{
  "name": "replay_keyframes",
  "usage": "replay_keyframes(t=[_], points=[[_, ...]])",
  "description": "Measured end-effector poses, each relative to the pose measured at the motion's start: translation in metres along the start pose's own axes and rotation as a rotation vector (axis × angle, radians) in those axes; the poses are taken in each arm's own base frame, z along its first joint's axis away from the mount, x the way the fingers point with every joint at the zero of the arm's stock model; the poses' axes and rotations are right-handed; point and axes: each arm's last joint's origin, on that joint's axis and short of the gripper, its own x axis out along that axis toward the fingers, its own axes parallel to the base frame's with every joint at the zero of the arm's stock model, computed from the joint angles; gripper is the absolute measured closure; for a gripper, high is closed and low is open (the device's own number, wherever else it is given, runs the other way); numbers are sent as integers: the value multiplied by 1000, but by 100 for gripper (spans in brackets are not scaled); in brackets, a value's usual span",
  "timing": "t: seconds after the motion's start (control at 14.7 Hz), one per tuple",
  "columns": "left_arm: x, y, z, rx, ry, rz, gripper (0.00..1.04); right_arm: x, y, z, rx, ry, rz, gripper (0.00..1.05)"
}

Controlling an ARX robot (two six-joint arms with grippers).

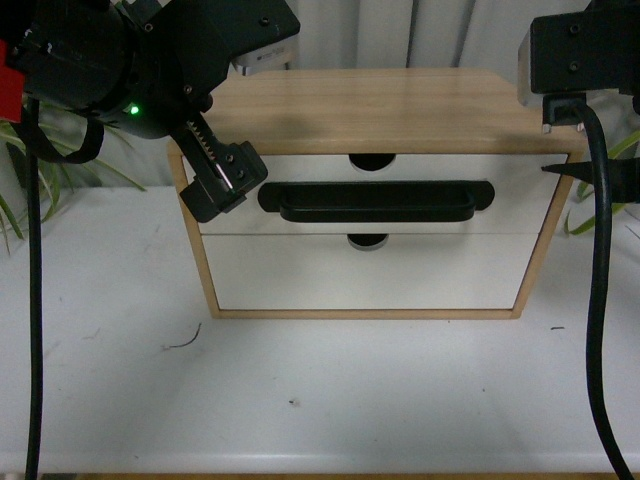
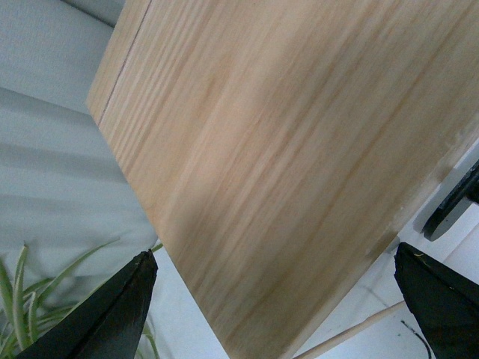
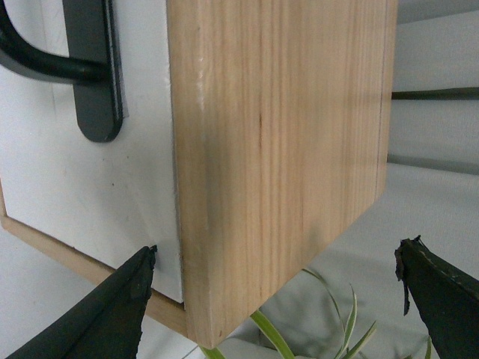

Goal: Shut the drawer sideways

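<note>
A white table [image 1: 320, 400] carries a light wood cabinet [image 1: 400, 110]. The drawer [image 1: 520, 205], white-fronted with a long black handle [image 1: 375, 202], fills the upper slot, its front level with the cabinet's edge. The left gripper [image 2: 273, 254] hangs spread wide and empty by the cabinet's upper left corner, the drawer's near end just beside it. The right gripper [image 3: 277, 258], likewise spread and empty, faces the cabinet's right front corner, the drawer just inward of it.
</note>
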Motion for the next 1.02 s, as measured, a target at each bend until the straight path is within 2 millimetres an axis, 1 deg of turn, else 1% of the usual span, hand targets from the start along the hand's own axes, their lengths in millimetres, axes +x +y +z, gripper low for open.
replay_keyframes(t=[0.07,0.2,0.27,0.34,0.41,0.48,0.54,0.61,0.68,0.75,0.82,0.88,0.95,1.02], points=[[-6,-1,2,-37,-26,-47,7,-6,2,4,50,-35,18,6],[-40,5,1,-163,-154,-85,7,-29,3,10,190,-138,-18,6],[-54,11,1,-212,-213,-73,7,-39,2,9,262,-168,-41,6],[-73,20,-4,-291,-269,-23,7,-51,0,6,354,-188,-81,6],[-91,31,-14,-380,-293,35,7,-63,-1,-1,483,-181,-151,6],[-107,37,-29,-487,-311,97,7,-78,-3,-7,642,-178,-219,6],[-123,41,-48,-587,-343,151,7,-94,1,-13,803,-195,-267,6],[-136,44,-66,-696,-337,217,7,-108,8,-16,962,-220,-296,6],[-153,43,-89,-786,-322,314,7,-127,20,-18,1140,-248,-323,6],[-168,38,-113,-875,-295,382,7,-145,31,-20,1305,-266,-353,6],[-180,31,-131,-938,-248,432,7,-160,39,-18,1404,-287,-398,7],[-189,27,-141,-941,-296,457,11,-170,45,-10,1385,-271,-537,15],[-201,21,-149,-926,-349,447,20,-181,57,-2,1390,-231,-609,24],[-212,4,-154,-917,-390,426,33,-193,80,7,1410,-172,-647,37]])
